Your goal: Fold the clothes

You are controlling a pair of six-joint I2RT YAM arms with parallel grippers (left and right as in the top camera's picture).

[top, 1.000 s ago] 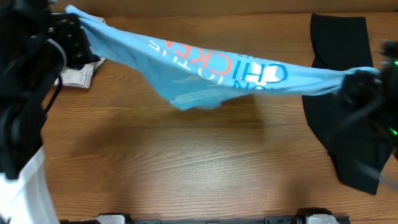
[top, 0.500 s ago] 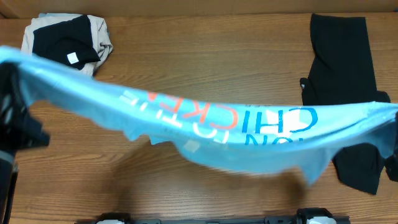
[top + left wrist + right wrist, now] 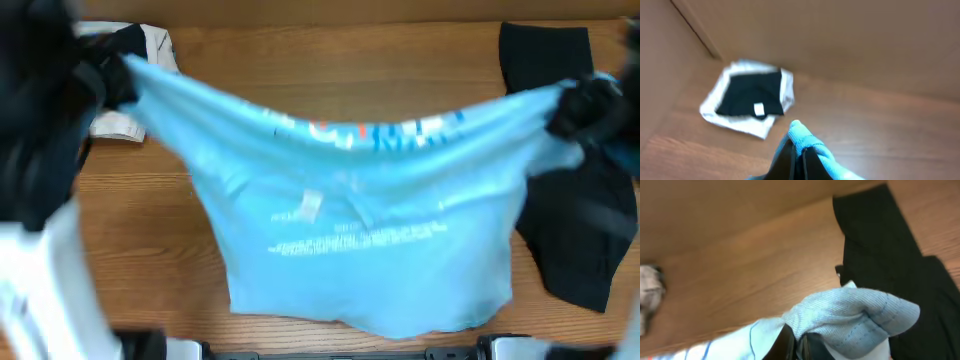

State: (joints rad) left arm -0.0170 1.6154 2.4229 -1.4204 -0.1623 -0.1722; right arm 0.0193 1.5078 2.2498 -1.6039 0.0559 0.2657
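The light blue T-shirt (image 3: 360, 230) hangs stretched between my two grippers over the middle of the table, its lower part draping toward the front edge, white print facing up. My left gripper (image 3: 112, 78) is shut on its left corner (image 3: 802, 140). My right gripper (image 3: 580, 105) is shut on its right corner (image 3: 850, 312). The long black garment (image 3: 560, 180) lies flat at the right, partly under the shirt's edge, and it also shows in the right wrist view (image 3: 890, 265).
A folded black-and-white garment (image 3: 752, 97) lies at the back left corner (image 3: 135, 50), partly hidden by my left arm. Bare wooden tabletop (image 3: 340, 70) shows behind the shirt. The table's front edge (image 3: 330, 352) has fixtures along it.
Both grippers swung the shirt from the back toward the front, then lowered and pulled back; the shirt now hangs spread open with its body draped forward, the lettering turned upward along the top.
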